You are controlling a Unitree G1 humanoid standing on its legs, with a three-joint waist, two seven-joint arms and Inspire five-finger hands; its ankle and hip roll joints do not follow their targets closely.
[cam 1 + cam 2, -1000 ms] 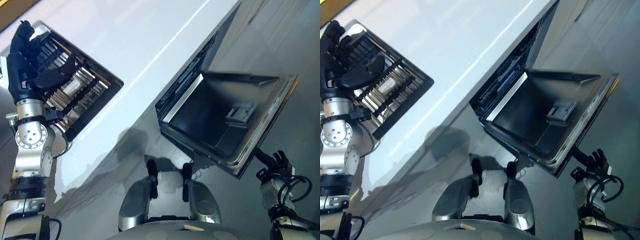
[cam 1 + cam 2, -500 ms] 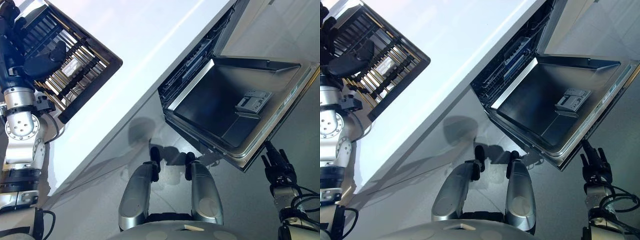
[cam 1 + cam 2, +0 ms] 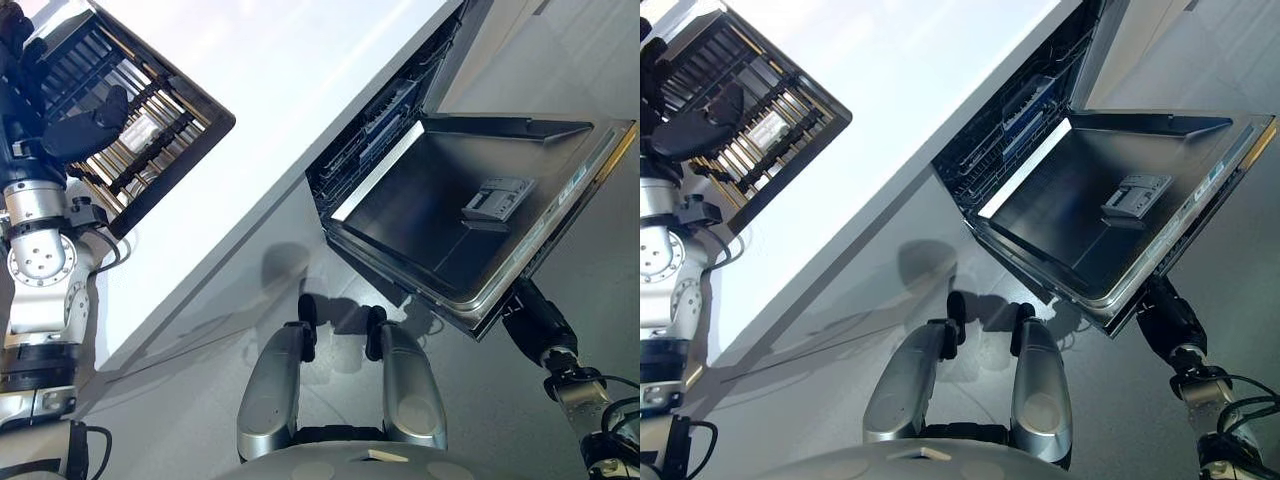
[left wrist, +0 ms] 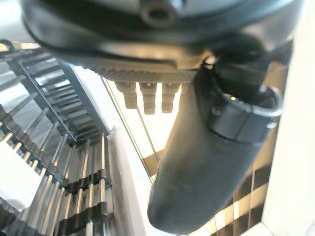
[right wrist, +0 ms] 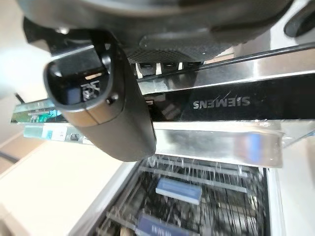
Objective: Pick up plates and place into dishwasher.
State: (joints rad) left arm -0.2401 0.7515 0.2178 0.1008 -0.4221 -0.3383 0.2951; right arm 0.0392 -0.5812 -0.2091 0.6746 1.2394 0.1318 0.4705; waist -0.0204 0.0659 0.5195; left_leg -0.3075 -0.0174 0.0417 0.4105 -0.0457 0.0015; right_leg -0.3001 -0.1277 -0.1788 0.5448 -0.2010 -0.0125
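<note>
**Hands at rack and door, no plate held**

Left hand point(image 3: 45, 120) hangs over the black dish rack point(image 3: 150, 150) at about ten o'clock in the head views, thumb standing out above the wire tines, fingers straight and nothing gripped; its wrist view shows the thumb point(image 4: 206, 162) lying loose over the bars. Whether a plate sits in the rack, I cannot tell. The rack stands in a sink set into the white countertop point(image 3: 290, 70), which runs diagonally from eight o'clock up to one o'clock.

At three o'clock the dishwasher door point(image 3: 470, 220) hangs open, its steel inner face up and the detergent compartment point(image 3: 487, 198) near the middle. Right hand point(image 3: 530, 315) sits at four o'clock, tucked under the door's outer edge; with its fingers hidden there, I cannot tell their state. Its wrist view shows the thumb point(image 5: 106, 108) before the door's edge and the lower basket point(image 5: 197, 196) inside.
</note>
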